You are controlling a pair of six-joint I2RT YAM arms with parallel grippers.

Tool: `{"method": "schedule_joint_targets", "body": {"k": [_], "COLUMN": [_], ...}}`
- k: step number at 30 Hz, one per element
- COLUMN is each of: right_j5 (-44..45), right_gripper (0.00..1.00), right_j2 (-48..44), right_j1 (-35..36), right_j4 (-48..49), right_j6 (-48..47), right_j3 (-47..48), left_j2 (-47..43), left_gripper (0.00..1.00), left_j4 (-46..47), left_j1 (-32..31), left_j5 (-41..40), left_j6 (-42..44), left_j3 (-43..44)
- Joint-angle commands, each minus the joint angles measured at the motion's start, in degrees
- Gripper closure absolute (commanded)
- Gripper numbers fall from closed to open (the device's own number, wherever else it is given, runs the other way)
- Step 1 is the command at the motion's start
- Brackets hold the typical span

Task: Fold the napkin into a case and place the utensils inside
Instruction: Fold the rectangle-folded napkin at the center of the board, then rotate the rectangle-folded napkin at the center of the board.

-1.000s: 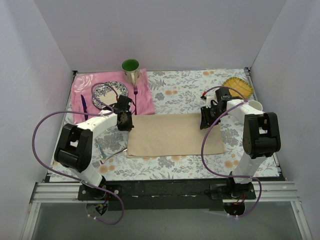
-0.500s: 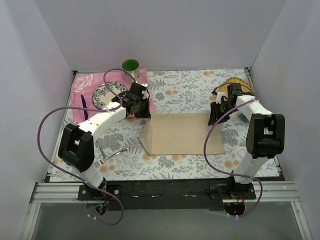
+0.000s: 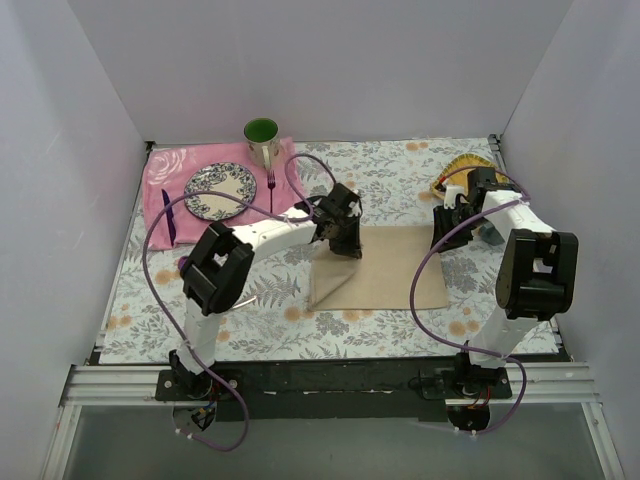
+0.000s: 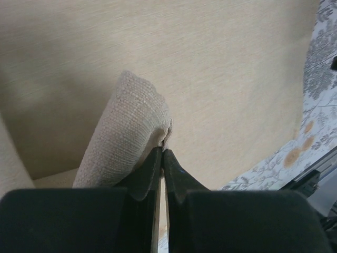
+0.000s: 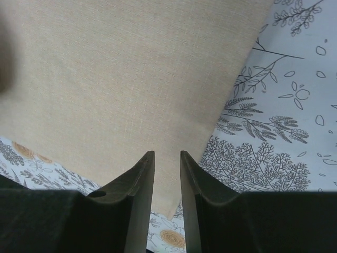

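Floral-printed tablecloth point(image 3: 400, 170) is spread over the whole table, and broad bare stretches of it are left open behind the cloth in the middle and to its left. A plain beige-tan napkin point(image 3: 390, 270) is laid right of centre, its far, right and near edges lying flat and straight. Its left part is raised and turned over toward the right, so that the left boundary is now a slanted fold rather than a flat edge.

A pink cloth mat point(image 3: 170, 165) is set in the far left corner, its near right corner close to the napkin. On it a round patterned plate point(image 3: 219, 191), a green-lined cup point(image 3: 262, 140), a purple fork point(image 3: 271, 185) and a dark purple utensil point(image 3: 168, 215) are seen. A yellow object point(image 3: 465, 165) is partly hidden behind the right arm (only a narrow strip of table is left between that arm and the side wall).

The left gripper point(image 3: 343, 240) is held above the napkin's far left part, its jaws pressed together on a lifted, rolled-over piece of the napkin point(image 4: 210, 63). The right gripper point(image 3: 445, 232) is held at the napkin's right edge. In the wrist view its fingers point(image 5: 141, 174) are slightly parted over the napkin point(image 5: 105, 68) near a corner, with nothing gripped between them.
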Motion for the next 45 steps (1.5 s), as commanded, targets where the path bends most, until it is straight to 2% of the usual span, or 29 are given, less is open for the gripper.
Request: {"method": "schedule_joint_targets", "body": {"k": [1,10,18,19,20,21,24,25,28,31,32,35,39,45], "right_j5": [1.59,2.38,2.03,1.86,1.68,1.51,1.15,1.15,1.68,2.38,2.64,2.56,2.65,4.23], "right_gripper": [0.67,0.71,0.72,0.72,0.72,0.69,0.68,0.68,0.68,0.69,0.69,0.71,0.73,0.78], "right_j2": [-1.31,0.01,0.54,0.36,0.27,0.19,-0.08,-0.43,-0.69,0.18,0.71,2.64,4.31,7.13], "right_j1": [-0.82,-1.08,-1.25,-1.34,-1.43,-1.52,-1.96,-2.13,-2.13,-2.13,-2.13,-1.96,-1.08,1.91], "right_j4": [-1.65,-0.42,0.89,0.98,1.25,1.34,0.64,0.46,0.28,1.33,1.51,2.04,4.06,4.85], "right_j6": [-1.90,-1.82,-0.50,-0.50,-0.41,-0.41,-1.90,-2.52,-5.76,-8.23,-8.58,-10.16,-12.01,-17.19], "right_j3": [1.48,-0.80,-0.54,-0.54,-0.54,-0.45,0.51,0.77,1.22,1.48,1.65,2.80,2.62,0.69], "left_j2": [2.96,10.78,14.04,14.05,13.44,12.47,5.28,2.91,-8.86,-17.38,-18.46,-20.58,-21.90,-18.65], "left_gripper": [1.00,1.00,1.00,0.96,0.74,0.64,0.44,0.42,0.42,0.43,0.44,0.47,0.48,0.50], "left_j4": [6.63,10.94,18.48,18.84,19.11,19.89,22.62,23.06,21.75,14.13,8.53,0.51,-0.31,1.79], "left_j1": [-2.33,-4.35,-5.50,-5.50,-5.41,-5.06,-3.13,-2.43,1.79,5.83,7.32,9.35,9.45,9.44], "left_j5": [2.65,3.88,11.08,11.27,11.27,11.79,13.20,14.94,17.06,16.72,15.93,16.54,17.06,17.07], "left_j6": [-7.18,-11.23,-16.15,-16.24,-16.25,-16.07,-15.46,-14.50,-10.38,-4.40,-0.29,7.36,11.61,8.98], "left_j3": [6.41,15.11,12.67,12.58,12.05,11.44,4.25,2.23,-5.95,-11.41,-12.29,-15.89,-19.94,-21.35]}}
